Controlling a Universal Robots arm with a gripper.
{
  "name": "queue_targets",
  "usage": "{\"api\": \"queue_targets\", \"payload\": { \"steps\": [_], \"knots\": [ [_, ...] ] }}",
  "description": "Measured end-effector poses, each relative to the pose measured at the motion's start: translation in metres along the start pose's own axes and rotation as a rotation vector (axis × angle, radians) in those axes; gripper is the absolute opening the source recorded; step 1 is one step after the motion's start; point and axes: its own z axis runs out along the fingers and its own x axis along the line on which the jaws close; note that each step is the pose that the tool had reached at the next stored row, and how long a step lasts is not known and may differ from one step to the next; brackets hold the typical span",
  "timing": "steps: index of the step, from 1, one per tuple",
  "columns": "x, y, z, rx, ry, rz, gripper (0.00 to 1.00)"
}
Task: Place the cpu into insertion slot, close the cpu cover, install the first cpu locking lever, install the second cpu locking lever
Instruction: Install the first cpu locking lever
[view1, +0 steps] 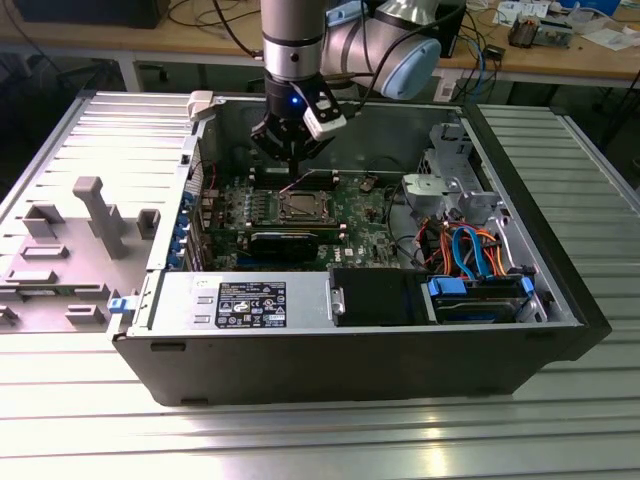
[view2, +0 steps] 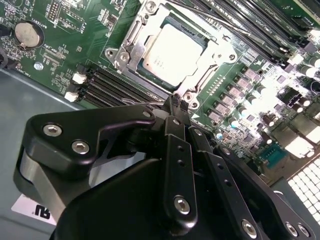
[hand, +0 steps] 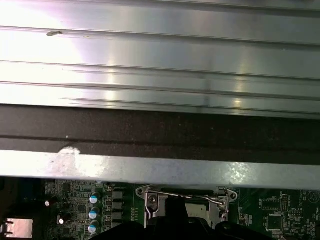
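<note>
My hand is hovering clenched and empty at the cpu cover corner, with the cpu sitting in the insertion slot. Worried I'm risking slipping off the locking lever and scraping the circuit board.

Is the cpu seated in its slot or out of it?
Seated: the cpu lies flat on the board, framed by the lowered cover.

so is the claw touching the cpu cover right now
Cannot tell. In the second wrist view the claw sits right at the cpu cover's near corner, but its own body hides the spot where they would meet.
</note>
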Motion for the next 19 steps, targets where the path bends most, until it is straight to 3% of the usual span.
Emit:
{"api": "queue_targets", "payload": {
  "steps": [19],
  "knots": [
    [-0.0049, 0.0014, 0.001, 0.0035, 0.0002, 0.006, 0.11]
  ]
}}
